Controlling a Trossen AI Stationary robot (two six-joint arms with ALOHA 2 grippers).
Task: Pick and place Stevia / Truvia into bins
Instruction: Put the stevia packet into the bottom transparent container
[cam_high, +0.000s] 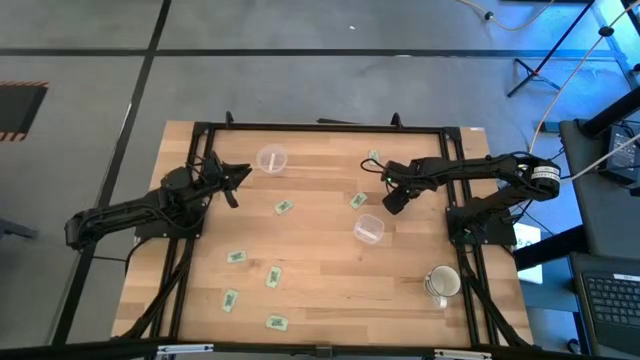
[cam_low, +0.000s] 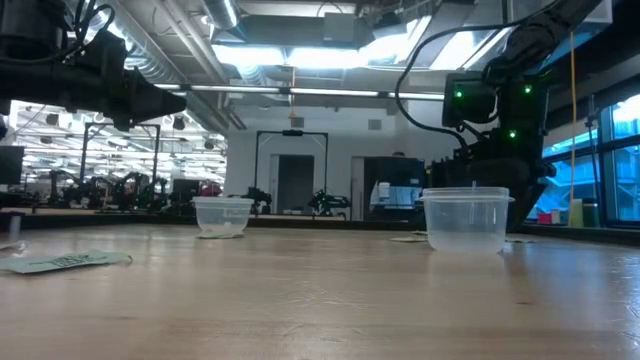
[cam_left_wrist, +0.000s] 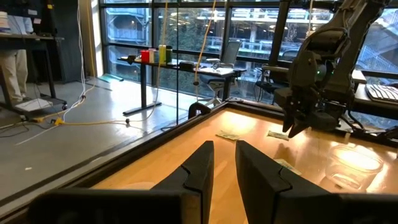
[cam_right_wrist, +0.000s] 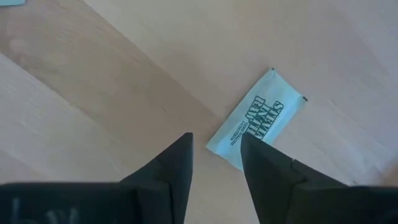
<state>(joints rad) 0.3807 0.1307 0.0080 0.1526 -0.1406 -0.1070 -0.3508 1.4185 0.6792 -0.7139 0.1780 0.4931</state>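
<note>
Packets of sweetener lie scattered flat on the tabletop (cam_high: 320, 300): one packet (cam_right_wrist: 256, 121) sits just beyond the right end effector (cam_right_wrist: 216, 163), whose fingers stand apart with nothing between them, near one clear cup (cam_high: 368, 229). Second clear cup (cam_high: 271, 159) stands at the far side, near the left end effector (cam_high: 238, 178), raised off the wood, fingers slightly apart, empty. Mug (cam_high: 442, 284) sits at the near right.

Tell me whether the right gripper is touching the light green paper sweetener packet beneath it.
Cannot tell: in the right wrist view the right gripper overlaps the packet.
</note>
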